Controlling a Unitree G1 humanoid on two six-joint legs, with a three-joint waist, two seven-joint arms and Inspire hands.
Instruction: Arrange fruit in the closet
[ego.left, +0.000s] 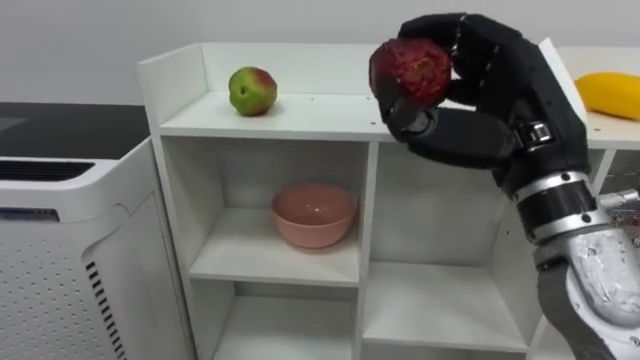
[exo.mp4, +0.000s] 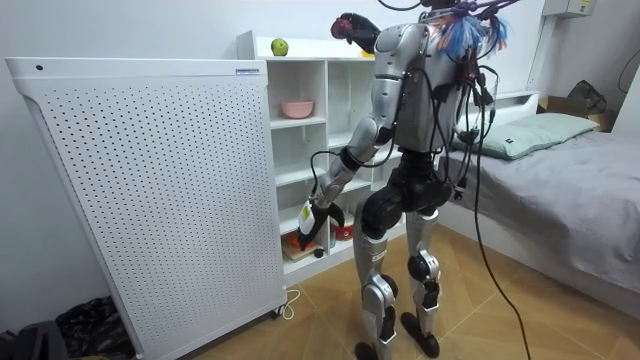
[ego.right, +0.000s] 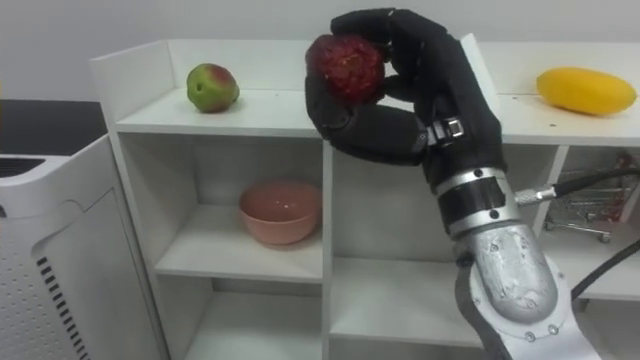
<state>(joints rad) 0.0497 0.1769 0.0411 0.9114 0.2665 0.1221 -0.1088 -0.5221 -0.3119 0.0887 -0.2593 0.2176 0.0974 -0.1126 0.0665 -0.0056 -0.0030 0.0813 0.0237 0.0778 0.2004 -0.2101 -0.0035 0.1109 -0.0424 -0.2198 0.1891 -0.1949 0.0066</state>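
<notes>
right hand (ego.left: 492, 112) curled round red fruit (ego.left: 412, 68) over white closet (ego.left: 310, 112) top, green apple (ego.left: 252, 91) there, bed (exo.mp4: 570, 170) nearby

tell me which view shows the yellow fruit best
The right eye view: the yellow fruit lies whole on the closet top. The left eye view cuts it at the edge; in the room view the robot's body blocks it.

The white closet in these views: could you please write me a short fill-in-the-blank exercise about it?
1. The right robot hand is shut on a round fruit coloured dark ____.
2. The pink bowl sits in the white closet's ____ column.
3. The long fruit on the closet's top is ____.
Missing words: red; left; yellow.
</notes>
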